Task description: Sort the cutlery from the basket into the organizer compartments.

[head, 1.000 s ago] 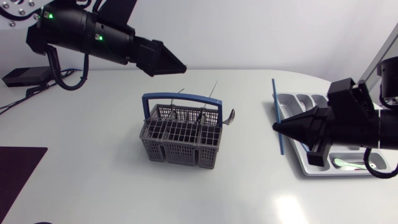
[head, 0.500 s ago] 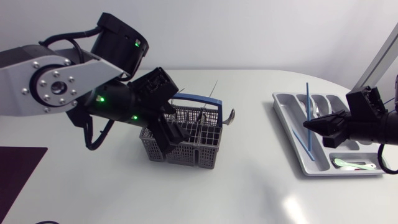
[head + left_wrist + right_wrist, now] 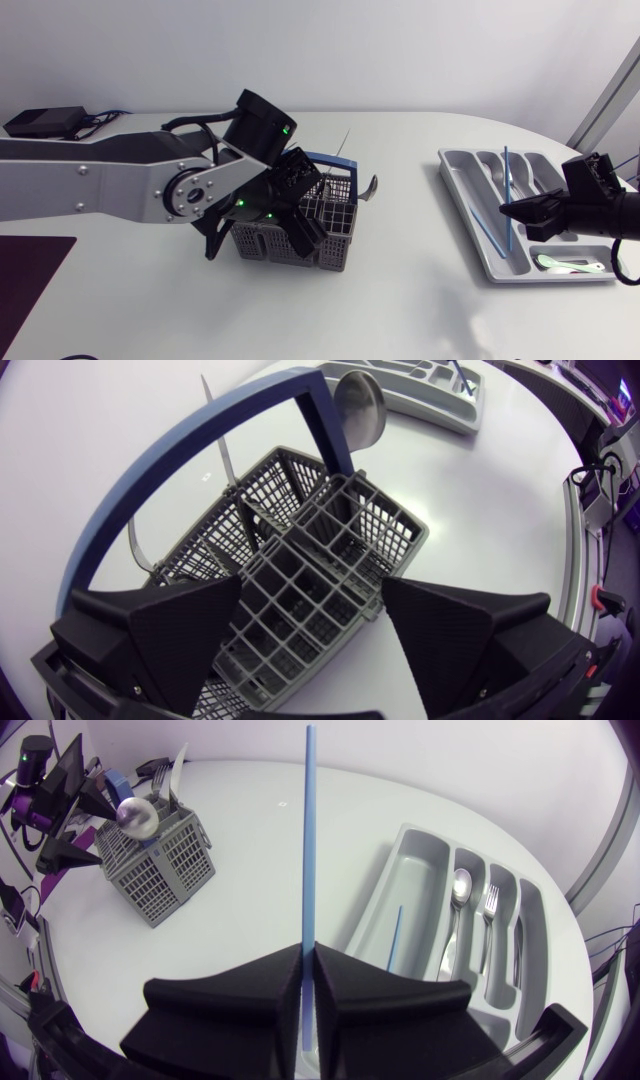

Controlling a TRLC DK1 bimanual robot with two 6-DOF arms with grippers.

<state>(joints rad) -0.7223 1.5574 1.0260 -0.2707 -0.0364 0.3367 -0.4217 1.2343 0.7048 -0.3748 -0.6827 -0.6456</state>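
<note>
The grey wire cutlery basket (image 3: 300,222) with a blue handle (image 3: 335,160) stands mid-table, a spoon bowl (image 3: 372,188) and thin cutlery sticking out of it. My left gripper (image 3: 262,230) hangs over the basket's front, open, its fingers (image 3: 160,640) straddling the basket (image 3: 310,570) without a clear grip. My right gripper (image 3: 520,212) is shut on a long blue stick (image 3: 307,840), held upright over the grey organizer (image 3: 460,195). The organizer (image 3: 420,850) holds a second blue stick (image 3: 395,940), a spoon (image 3: 460,885) and a fork (image 3: 490,905) in separate compartments.
A pale green utensil (image 3: 565,265) lies in the organizer's front cross compartment. A black box (image 3: 45,122) with cables sits at the back left. A dark mat (image 3: 30,270) lies at the front left edge.
My left arm swung down from high at the back left onto the basket. My right gripper carried the blue stick rightward, over the organizer.
</note>
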